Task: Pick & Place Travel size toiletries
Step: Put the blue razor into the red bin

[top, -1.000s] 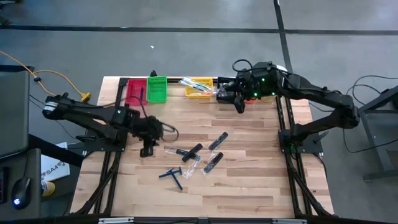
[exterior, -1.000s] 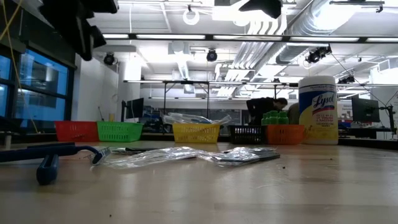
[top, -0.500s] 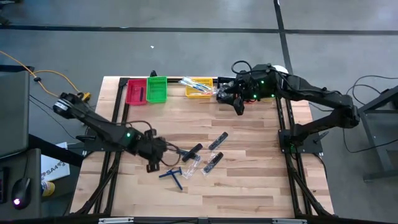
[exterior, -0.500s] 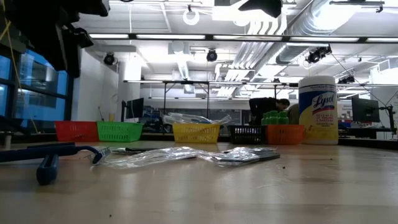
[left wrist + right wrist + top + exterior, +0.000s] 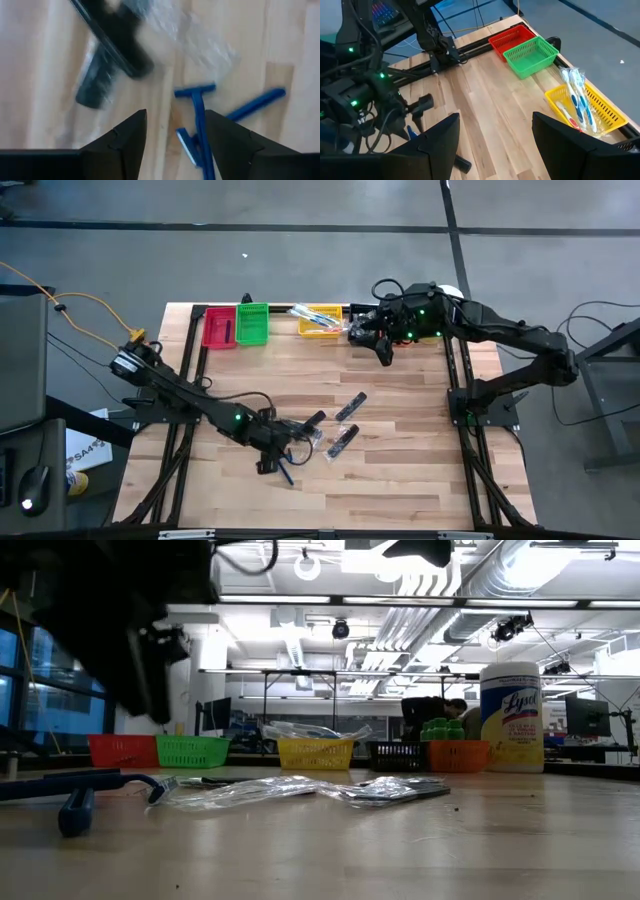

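We saw a pale wooden bench [image 5: 400,480] standing on a grey concrete floor [image 5: 300,260] crossed by dark lines. Beyond the bench, white ducts [image 5: 520,580] and strip lights [image 5: 290,598] ran under the ceiling, with a tall window [image 5: 60,670] alongside.

Along the table's [image 5: 400,480] far edge, upper centre of the high view, five mesh bins stand in a row: one bin [image 5: 218,329] at left, a second [image 5: 252,323] touching it, a third [image 5: 319,320] further right with wrapped toothbrushes [image 5: 305,312] lying in it, then two more. The right gripper [image 5: 383,352] hangs just right of that third bin. At mid-table lie slim tubes [image 5: 346,408] and wrapped items [image 5: 312,439]; left of them the left gripper [image 5: 268,464] sits over two razors [image 5: 200,125] near the front.
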Motion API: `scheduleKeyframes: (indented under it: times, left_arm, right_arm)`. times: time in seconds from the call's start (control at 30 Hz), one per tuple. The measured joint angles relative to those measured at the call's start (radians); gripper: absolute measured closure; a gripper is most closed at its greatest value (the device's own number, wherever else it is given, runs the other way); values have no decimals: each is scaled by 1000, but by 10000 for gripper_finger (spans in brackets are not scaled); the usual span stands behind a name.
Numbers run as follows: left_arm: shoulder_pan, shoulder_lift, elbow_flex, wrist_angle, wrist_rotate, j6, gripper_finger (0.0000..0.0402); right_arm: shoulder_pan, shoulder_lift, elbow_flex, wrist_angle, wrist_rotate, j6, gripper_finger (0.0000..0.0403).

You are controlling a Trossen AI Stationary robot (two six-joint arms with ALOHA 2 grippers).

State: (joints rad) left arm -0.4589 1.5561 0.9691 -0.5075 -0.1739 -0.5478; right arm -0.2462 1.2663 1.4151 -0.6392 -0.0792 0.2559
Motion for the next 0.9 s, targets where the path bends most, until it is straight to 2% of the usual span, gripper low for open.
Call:
scheduleKeyframes:
  times: [0.2,0.57,0.9]
  left_arm:
    - [-1,48,0,62,109,51,210]
    - [-12,51,0,104,82,26,210]
    - [-13,121,-1,106,74,9,210]
  right_arm:
    - [0,0,0,0,1,-41,165]
    - [0,0,0,9,-1,-101,165]
    - [0,0,0,11,-1,-104,165]
